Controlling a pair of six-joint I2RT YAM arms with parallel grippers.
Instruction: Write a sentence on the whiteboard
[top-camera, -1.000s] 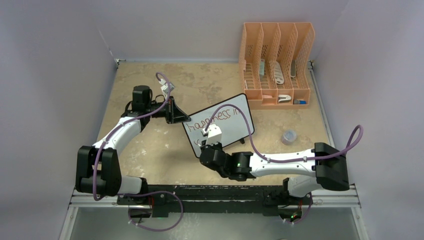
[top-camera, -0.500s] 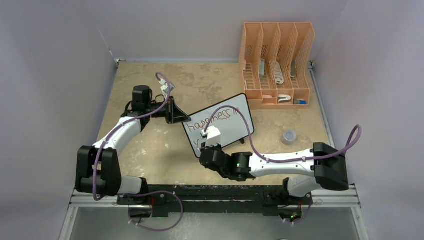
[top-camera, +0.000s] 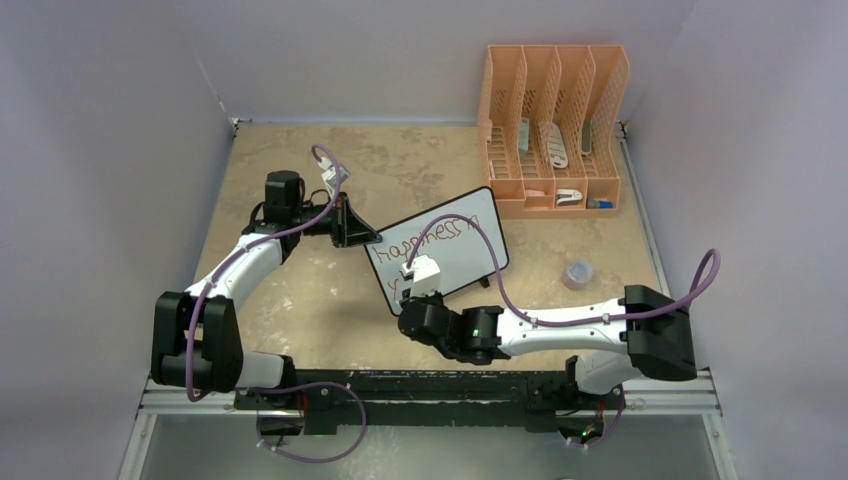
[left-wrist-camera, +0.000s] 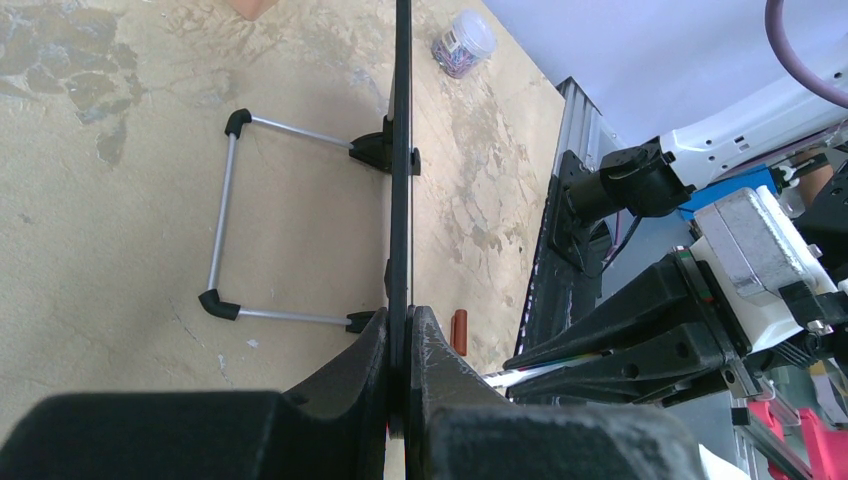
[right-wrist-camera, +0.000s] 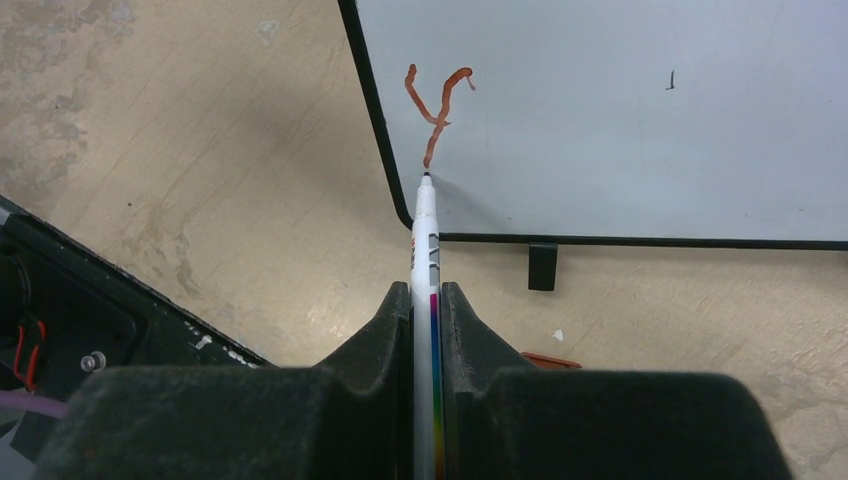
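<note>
Mottled tan table (top-camera: 300, 290) carries the whiteboard (top-camera: 475, 235) at its middle, propped tilted on its stand, near an orange file rack (top-camera: 553, 130). Left gripper (left-wrist-camera: 400, 345) is clamped on the board's edge. Right gripper (right-wrist-camera: 427, 300) pinches a marker (right-wrist-camera: 424, 225), tip touching the tail of the "y" that begins the second line of the sentence (top-camera: 432, 233)

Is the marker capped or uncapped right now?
Uncapped: the marker shows a bare tip on the whiteboard, under a red y stroke.

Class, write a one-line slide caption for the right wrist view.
Right gripper clamps a marker, tip at the tail of a red-brown letter y near the whiteboard lower-left corner.
</note>
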